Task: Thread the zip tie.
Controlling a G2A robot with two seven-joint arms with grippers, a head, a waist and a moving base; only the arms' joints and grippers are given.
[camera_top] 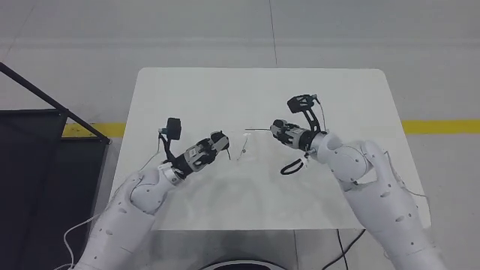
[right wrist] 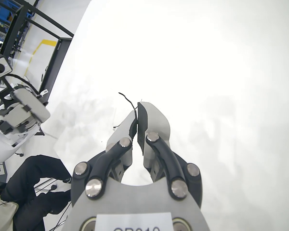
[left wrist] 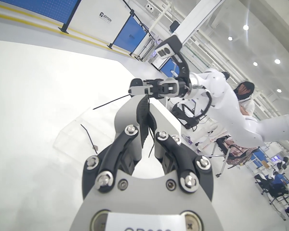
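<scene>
My right gripper (camera_top: pixel 275 128) (right wrist: pixel 137 108) is shut on a thin black zip tie (camera_top: pixel 259 129) (right wrist: pixel 126 98) high above the middle of the white table (camera_top: pixel 225 90). The tie's free end sticks out toward the other arm. In the left wrist view that gripper (left wrist: pixel 133 90) shows farther off, the tie (left wrist: pixel 110 102) pointing out over the table. My left gripper (camera_top: pixel 223 139) (left wrist: pixel 147 102) hovers a short way from it, shut on a thin black strand (left wrist: pixel 151 143) that hangs back from between its pads. A gap separates the two grippers.
A clear plastic bag (left wrist: pixel 69 135) lies flat on the table under the grippers, with another black zip tie (left wrist: pixel 88 135) (camera_top: pixel 243 148) lying on it. A dark metal frame (camera_top: pixel 30 165) stands off the table's left side.
</scene>
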